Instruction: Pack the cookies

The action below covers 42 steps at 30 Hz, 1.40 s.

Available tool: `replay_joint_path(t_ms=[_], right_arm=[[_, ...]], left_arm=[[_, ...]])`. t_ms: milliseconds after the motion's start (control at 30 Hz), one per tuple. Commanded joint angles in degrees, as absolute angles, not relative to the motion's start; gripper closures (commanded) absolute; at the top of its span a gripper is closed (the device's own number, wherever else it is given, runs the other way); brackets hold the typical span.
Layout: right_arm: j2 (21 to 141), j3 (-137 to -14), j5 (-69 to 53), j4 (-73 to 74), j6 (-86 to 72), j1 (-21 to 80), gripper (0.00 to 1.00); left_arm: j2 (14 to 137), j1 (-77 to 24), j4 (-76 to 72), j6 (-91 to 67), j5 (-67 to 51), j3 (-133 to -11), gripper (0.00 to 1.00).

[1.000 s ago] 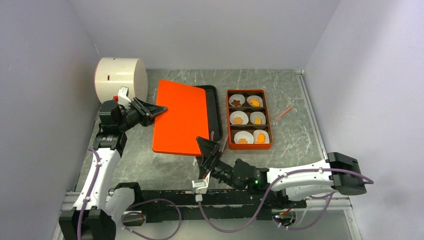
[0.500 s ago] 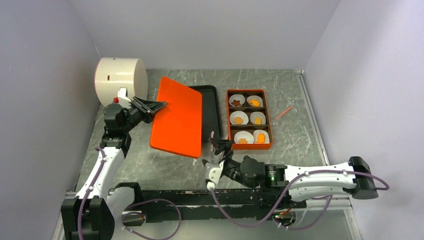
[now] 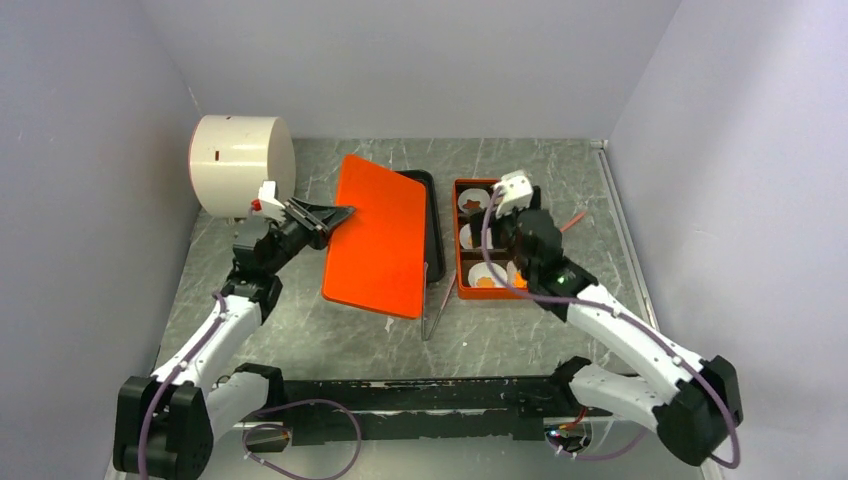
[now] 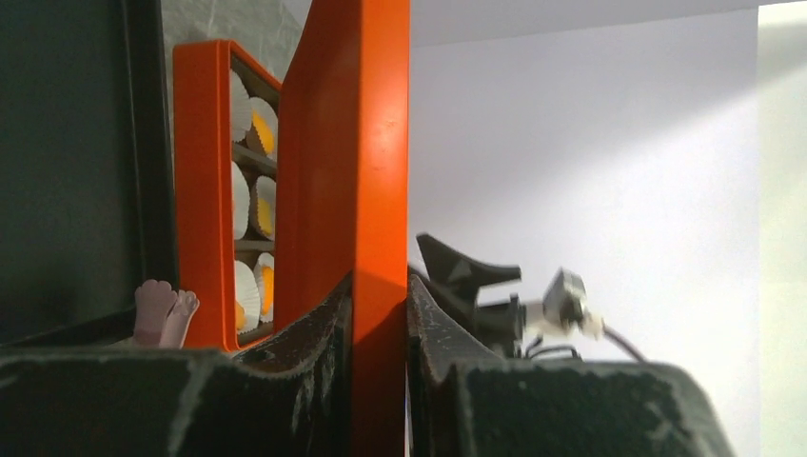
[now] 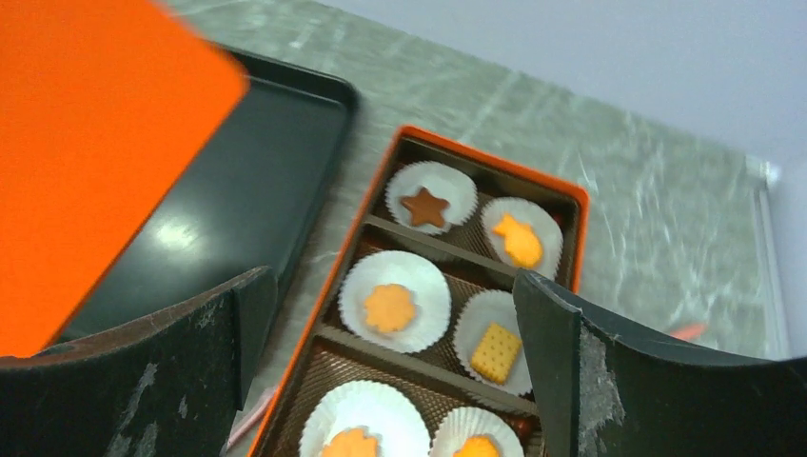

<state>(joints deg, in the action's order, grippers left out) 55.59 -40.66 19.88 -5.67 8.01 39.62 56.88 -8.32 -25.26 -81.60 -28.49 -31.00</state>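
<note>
The cookies fill the box beneath the right gripper, spread wide and empty, while the left gripper clamps the lid between its fingers, which I judge next needs squaring over the box.

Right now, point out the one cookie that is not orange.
The dark brown star, in the far-left cup of the box; the other five cookies are orange.

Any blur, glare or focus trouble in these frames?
Right wrist: orange lid smeared soft at its edge, a glare patch on the black tray, cookies crisp. Left wrist: claw fingers soft, wall strip at right washed out. Top external: sharp, evenly lit.
</note>
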Motion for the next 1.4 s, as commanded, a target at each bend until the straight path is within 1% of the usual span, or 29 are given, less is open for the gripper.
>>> replay_joint_path(t_ms=[0, 100, 233, 367, 433, 533, 733, 900, 1033, 1167, 1267, 1367], right_arm=[[61.1, -46.3, 13.6, -0.4, -10.7, 26.4, 0.00], [64.8, -48.0, 9.6, 2.5, -17.8, 17.2, 0.00], [69.3, -47.0, 0.9, 1.1, -25.7, 3.7, 0.00], [75.6, -46.1, -8.9, -2.9, -29.7, -5.8, 0.00], [78.9, -45.6, -15.0, -5.1, -31.3, -8.6, 0.01], [83.0, -45.5, -19.0, -6.5, -31.7, -9.1, 0.06], [85.9, -41.9, -24.5, -11.5, -33.6, -9.1, 0.06], [86.9, -37.6, -31.4, -16.4, -37.2, -8.4, 0.10], [85.0, -34.0, -36.0, -20.3, -40.6, -6.3, 0.10], [82.0, -31.2, -37.5, -23.0, -43.0, -4.7, 0.10], [79.0, -30.2, -36.8, -22.8, -43.7, -4.7, 0.10], [75.4, -29.6, -32.5, -21.4, -43.7, -4.7, 0.09]], left_arm=[[58.6, -12.4, -36.1, -84.8, -23.7, -30.4, 0.95], [60.7, -15.1, -40.1, -85.6, -22.1, -29.7, 0.95], [63.5, -18.3, -43.2, -85.3, -19.6, -29.9, 0.95], [67.4, -21.3, -44.0, -83.5, -17.0, -31.5, 0.95], [69.7, -23.1, -46.5, -83.6, -15.5, -31.9, 0.95], [74.2, -25.3, -51.0, -84.1, -14.7, -33.2, 0.95], [82.7, -29.8, -58.6, -84.5, -12.2, -36.6, 0.95], [86.7, -33.1, -59.4, -82.7, -9.0, -39.3, 0.95], [88.5, -35.7, -63.2, -83.2, -4.8, -38.4, 0.95], [90.6, -37.8, -65.6, -82.8, -1.6, -38.5, 0.95], [93.0, -38.9, -67.2, -82.9, -0.1, -39.1, 0.95], [95.5, -40.1, -69.6, -83.1, 2.6, -39.8, 0.95]])
